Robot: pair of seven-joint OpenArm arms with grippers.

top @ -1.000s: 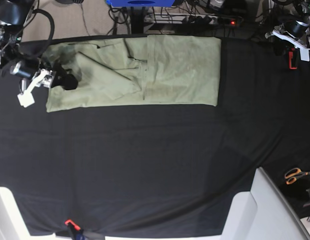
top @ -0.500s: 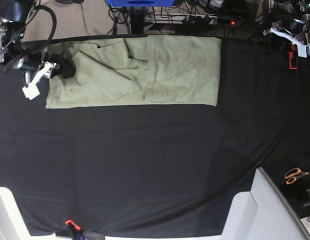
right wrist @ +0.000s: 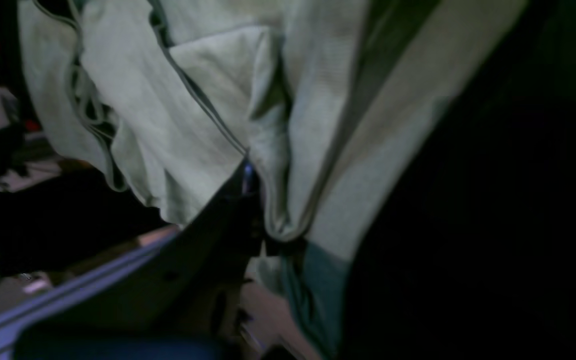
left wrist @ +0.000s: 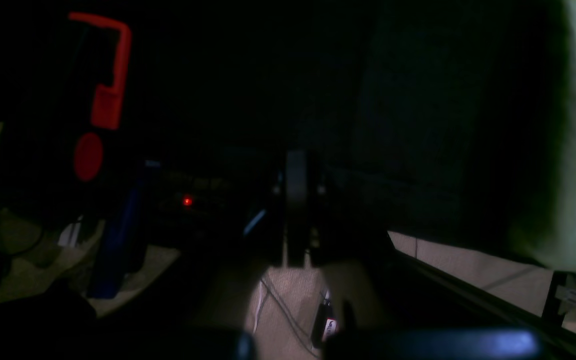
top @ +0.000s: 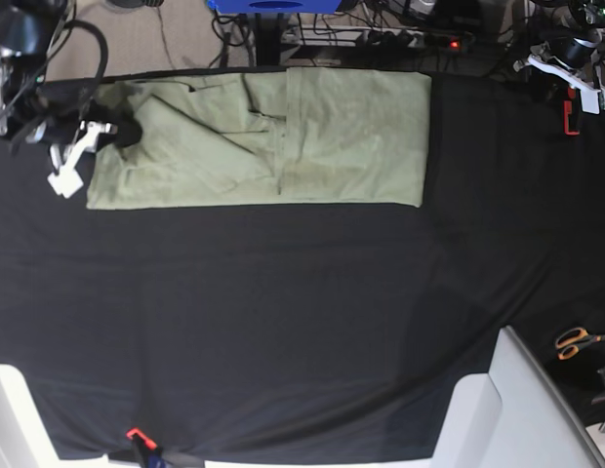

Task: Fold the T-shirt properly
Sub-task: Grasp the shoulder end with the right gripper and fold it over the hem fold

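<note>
One T-shirt (top: 283,136), folded into a long band, lies along the far edge of the black-draped counter (top: 302,322), nearer its left end. The right pincer (top: 127,132) sits on the band's left end, its jaws closed on a bunched fold of the T-shirt (right wrist: 273,210). The left pincer (top: 566,73) hangs at the far right corner, well apart from the cloth, jaws together on nothing. One pair of orange-handled scissors (top: 576,341) lies at the right edge.
</note>
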